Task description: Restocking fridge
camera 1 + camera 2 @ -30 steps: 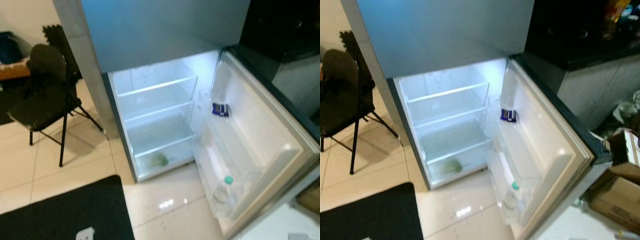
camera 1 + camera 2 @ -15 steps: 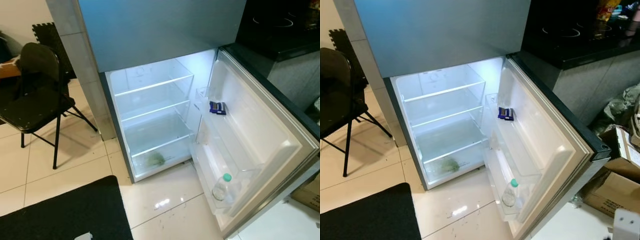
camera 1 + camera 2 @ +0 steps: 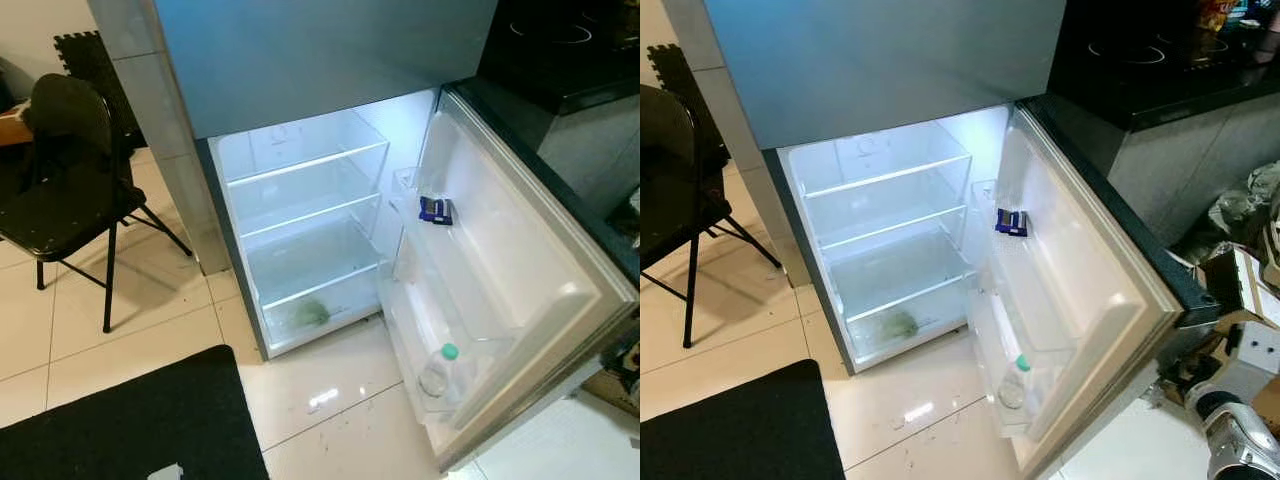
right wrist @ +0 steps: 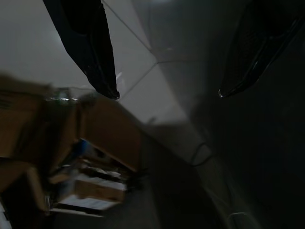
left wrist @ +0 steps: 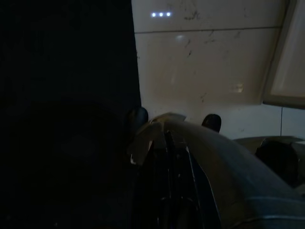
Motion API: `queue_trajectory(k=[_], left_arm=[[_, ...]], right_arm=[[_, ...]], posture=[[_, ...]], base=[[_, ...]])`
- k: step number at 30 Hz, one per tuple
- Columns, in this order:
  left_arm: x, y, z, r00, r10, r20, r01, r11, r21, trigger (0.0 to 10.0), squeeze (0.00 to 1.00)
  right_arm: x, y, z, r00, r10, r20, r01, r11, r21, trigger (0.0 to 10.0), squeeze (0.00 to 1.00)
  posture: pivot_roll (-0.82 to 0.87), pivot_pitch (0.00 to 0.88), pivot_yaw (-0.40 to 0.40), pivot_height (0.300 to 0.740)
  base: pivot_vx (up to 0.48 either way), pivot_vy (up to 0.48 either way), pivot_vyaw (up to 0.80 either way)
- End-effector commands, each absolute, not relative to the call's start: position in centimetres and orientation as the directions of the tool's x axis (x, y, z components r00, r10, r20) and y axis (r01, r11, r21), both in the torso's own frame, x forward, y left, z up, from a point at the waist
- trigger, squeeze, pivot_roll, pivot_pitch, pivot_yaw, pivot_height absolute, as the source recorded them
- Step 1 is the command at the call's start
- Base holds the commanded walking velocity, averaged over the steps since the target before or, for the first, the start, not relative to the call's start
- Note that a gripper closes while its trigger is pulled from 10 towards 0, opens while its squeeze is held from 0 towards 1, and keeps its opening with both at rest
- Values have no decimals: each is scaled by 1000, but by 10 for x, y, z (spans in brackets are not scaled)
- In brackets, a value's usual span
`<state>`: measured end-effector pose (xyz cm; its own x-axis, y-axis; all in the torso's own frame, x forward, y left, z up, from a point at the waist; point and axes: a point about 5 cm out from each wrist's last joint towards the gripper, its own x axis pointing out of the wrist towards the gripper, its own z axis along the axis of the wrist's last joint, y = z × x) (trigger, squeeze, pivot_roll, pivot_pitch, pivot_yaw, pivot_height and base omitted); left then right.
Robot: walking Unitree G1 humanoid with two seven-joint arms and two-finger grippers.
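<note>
The fridge [image 3: 310, 240] stands with its door [image 3: 520, 270] wide open. Its shelves [image 3: 305, 165] look bare. A green thing [image 3: 312, 316] lies at the bottom, a bottle [image 3: 437, 370] stands low in the door, and a small blue pack [image 3: 435, 209] sits higher up. So there is lots of room left. The right gripper [image 4: 164, 93] hangs low with its fingers apart and holds nothing. I cannot tell about the left gripper's [image 5: 174, 125] fingers.

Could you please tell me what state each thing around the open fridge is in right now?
Grey fridge's lower door: swung wide open.
Glass fridge shelves: bare, lit.
Bottom fridge drawer: holds something green.
Clear plastic bottle with green cap: upright in the lowest door bin.
Small dark blue packet: lying on an upper door shelf.
Black folding chair: unfolded, standing.
Right gripper: open, holding nothing.
</note>
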<state>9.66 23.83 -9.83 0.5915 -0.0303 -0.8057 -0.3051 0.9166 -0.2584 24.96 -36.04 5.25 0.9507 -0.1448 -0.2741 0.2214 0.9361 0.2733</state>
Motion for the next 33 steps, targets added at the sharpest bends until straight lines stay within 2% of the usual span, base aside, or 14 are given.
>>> queue_trajectory(k=[1, 5, 6, 9, 10, 13, 16, 20, 22, 25, 27, 29, 31, 33], left_arm=[[89, 240, -100, 572, -26, -820, -312, 917, -248, 10000, 0], [89, 241, -99, 573, -26, -819, -313, 917, -247, 10000, 0], [89, 241, -99, 573, -26, -819, -313, 917, -247, 10000, 0], [90, 241, -99, 574, -27, -818, -311, 917, -249, 10000, 0], [90, 241, -99, 574, -27, -818, -311, 917, -249, 10000, 0], [91, 241, -99, 575, -30, -817, -308, 918, -251, 10000, 0], [91, 241, -99, 575, -32, -817, -306, 918, -252, 10000, 0], [91, 241, -99, 576, -32, -817, -306, 918, -252, 10000, 0], [91, 240, -99, 576, -32, -817, -307, 917, -253, 10000, 0], [90, 240, -100, 573, -31, -819, -309, 917, -251, 10000, 0], [89, 240, -100, 568, -31, -823, -311, 917, -249, 10000, 0], [89, 240, -100, 568, -31, -823, -311, 917, -249, 10000, 0], [90, 237, -101, 567, -36, -823, -307, 918, -251, 10000, 0], [91, 235, -101, 568, -39, -822, -303, 919, -253, 10000, 0]], right_arm=[[253, -352, 54, 968, -39, -249, 118, 943, 311, 10000, 0], [258, -320, 48, 934, 288, -213, -181, 893, 412, 10000, 0], [258, -320, 48, 934, 288, -213, -181, 893, 412, 10000, 0], [257, -261, 44, 702, 703, -114, -561, 646, 518, 10000, 0], [257, -261, 44, 702, 703, -114, -561, 646, 518, 10000, 0], [261, -207, 68, 470, 878, 96, -749, 339, 569, 10000, 0], [265, -183, 84, 373, 912, 170, -804, 227, 549, 10000, 0], [276, -183, 74, 437, 895, 92, -795, 337, 504, 10000, 0], [284, -197, 51, 573, 817, -71, -701, 533, 473, 10000, 0], [283, -205, 35, 639, 742, -203, -622, 654, 430, 10000, 0], [275, -221, 11, 728, 539, -424, -452, 842, 294, 10000, 0], [275, -221, 11, 728, 539, -424, -452, 842, 294, 10000, 0], [250, -239, -18, 727, 296, -619, -258, 954, 154, 10000, 0], [236, -246, -30, 694, 216, -687, -211, 973, 92, 10000, 0]], posture=[[-78, 35, -30, 740], [-79, 34, -28, 740], [-79, 34, -28, 740], [-82, 34, -25, 740], [-82, 34, -25, 740], [-80, 33, -24, 740], [-75, 34, -25, 740], [-69, 35, -27, 740], [-70, 35, -28, 740], [-73, 35, -30, 740], [-78, 34, -31, 740], [-78, 34, -31, 740], [-74, 30, -32, 740], [-74, 30, -32, 740]], base=[[0, 0, 0], [0, 0, 0], [0, 0, 0], [0, 0, 0], [0, 0, 0], [0, 0, 0], [0, 0, 0], [0, 0, 0], [0, 0, 0], [0, 0, 0], [0, 0, 0], [0, 0, 0], [0, 0, 0], [0, 0, 0]])
